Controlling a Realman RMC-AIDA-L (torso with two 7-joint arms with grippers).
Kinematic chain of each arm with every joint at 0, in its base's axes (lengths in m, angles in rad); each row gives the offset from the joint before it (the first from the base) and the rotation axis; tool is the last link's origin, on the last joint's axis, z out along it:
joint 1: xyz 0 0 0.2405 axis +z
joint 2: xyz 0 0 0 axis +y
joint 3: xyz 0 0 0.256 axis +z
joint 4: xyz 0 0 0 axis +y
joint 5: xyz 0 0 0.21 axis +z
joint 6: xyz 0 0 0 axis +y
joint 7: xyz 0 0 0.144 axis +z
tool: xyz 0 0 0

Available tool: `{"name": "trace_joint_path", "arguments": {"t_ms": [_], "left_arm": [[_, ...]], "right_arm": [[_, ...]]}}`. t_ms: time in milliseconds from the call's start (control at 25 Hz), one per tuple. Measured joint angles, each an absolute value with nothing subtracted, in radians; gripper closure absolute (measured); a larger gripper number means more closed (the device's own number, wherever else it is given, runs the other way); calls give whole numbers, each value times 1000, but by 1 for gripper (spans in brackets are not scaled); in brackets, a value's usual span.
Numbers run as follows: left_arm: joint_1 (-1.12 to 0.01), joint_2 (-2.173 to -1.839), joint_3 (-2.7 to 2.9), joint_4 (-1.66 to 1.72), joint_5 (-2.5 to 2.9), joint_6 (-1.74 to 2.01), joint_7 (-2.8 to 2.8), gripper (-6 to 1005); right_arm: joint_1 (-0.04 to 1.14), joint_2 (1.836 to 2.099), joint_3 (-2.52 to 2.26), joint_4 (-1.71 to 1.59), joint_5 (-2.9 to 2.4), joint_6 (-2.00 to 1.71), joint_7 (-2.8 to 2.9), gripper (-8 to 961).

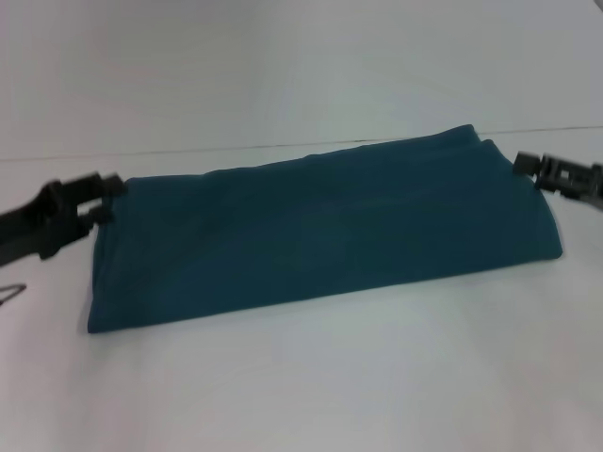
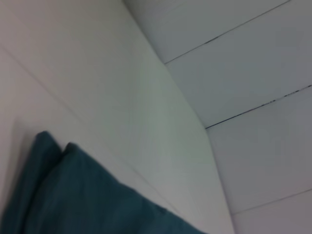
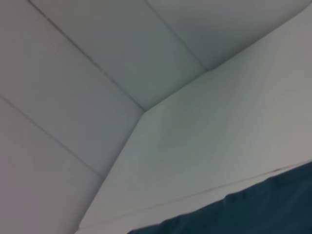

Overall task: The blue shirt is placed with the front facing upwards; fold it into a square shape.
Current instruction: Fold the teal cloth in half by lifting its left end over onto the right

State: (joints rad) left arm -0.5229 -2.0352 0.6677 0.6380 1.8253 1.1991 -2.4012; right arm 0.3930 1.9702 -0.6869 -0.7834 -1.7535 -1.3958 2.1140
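The blue shirt [image 1: 320, 235] lies on the white table [image 1: 311, 377], folded into a long flat band running left to right, and no lettering or collar shows. My left gripper [image 1: 105, 200] is at the band's left far corner, its two fingers apart, well above the cloth edge. At the right far corner my right gripper [image 1: 524, 168] is well above the cloth. In the left wrist view the blue shirt [image 2: 73, 195] shows as a folded corner. Only an edge of the blue shirt [image 3: 243, 214] appears in the right wrist view.
A thin wire-like thing [image 1: 9, 292] lies at the table's left edge. The table's far edge [image 1: 283, 148] runs just behind the shirt. A tiled surface [image 2: 253, 73] lies beyond the table.
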Motion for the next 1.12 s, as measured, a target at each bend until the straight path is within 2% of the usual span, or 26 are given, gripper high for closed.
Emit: {"name": "trace_joint_path", "arguments": {"t_ms": [200, 360, 640, 840, 1120], "left_arm": [[-526, -2007, 704, 642, 1894, 1198, -2331, 415], [-534, -2003, 731, 700, 1953, 1187, -2245, 399], [-542, -2022, 732, 728, 1988, 1120, -2241, 372], [-563, -2048, 764, 726, 2053, 1045, -2249, 135], [-622, -2078, 773, 720, 2202, 973, -2291, 136]], "right_arm": [[388, 1960, -686, -724, -1756, -1436, 2070, 23], [396, 1957, -686, -701, -1755, -1428, 2059, 23], [403, 1957, -684, -701, -1755, -1423, 2059, 23], [404, 1957, -684, -699, -1754, -1413, 2059, 23], [405, 1955, -685, -688, -1754, -1396, 2060, 24]]}}
